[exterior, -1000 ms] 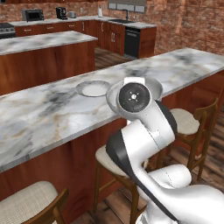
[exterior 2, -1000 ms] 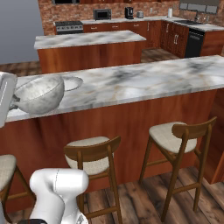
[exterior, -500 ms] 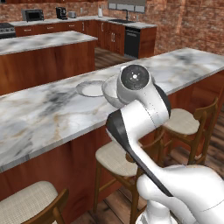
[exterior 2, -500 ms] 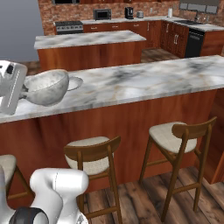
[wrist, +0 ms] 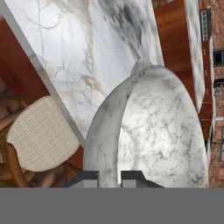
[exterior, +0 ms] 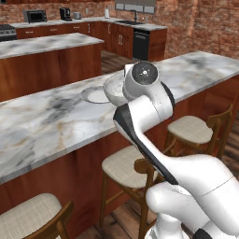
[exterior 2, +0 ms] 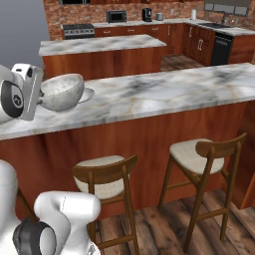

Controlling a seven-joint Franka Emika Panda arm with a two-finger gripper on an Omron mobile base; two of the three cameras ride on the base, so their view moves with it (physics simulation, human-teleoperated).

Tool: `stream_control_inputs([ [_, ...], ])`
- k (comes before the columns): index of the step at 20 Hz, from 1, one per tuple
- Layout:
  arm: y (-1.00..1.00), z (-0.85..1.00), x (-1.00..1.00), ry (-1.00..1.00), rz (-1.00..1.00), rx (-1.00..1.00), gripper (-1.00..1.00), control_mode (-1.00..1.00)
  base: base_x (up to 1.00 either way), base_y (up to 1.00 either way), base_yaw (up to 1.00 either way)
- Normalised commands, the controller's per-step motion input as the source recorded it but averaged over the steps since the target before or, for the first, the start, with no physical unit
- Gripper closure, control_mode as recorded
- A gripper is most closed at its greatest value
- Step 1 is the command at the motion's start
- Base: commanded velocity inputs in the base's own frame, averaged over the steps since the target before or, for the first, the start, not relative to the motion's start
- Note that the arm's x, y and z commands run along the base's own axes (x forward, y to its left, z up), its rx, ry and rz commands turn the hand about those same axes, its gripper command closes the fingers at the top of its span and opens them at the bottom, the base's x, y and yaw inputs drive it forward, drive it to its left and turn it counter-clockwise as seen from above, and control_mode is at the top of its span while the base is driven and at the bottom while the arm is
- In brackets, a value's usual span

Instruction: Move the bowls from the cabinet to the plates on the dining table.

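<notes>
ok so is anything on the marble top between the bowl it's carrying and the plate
Nothing visible does. The gripper holds the grey-white bowl by its rim, right beside the plate on the dining table, with bare marble around it.

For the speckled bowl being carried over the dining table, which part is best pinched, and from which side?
Probably the thin rim of the bowl, one finger inside and one outside, approached from the stool side of the dining table. The end effector is shut on that rim edge; the round body looks too wide for its fingers.
</notes>
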Motion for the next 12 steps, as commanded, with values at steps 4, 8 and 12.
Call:
stream_control_inputs([
  [4, 0.00, 0.00, 0.47, 0.00, 0.09, 0.00, 1.00, -1.00, 0.00, 0.00, 0.00],
  [8, 0.00, 0.00, 0.45, 0.00, 0.08, 0.00, 1.00, -1.00, 0.00, 0.00, 0.00],
  [12, 0.00, 0.00, 0.53, 0.00, 0.08, 0.01, 1.00, -1.00, 0.00, 0.00, 0.00],
])
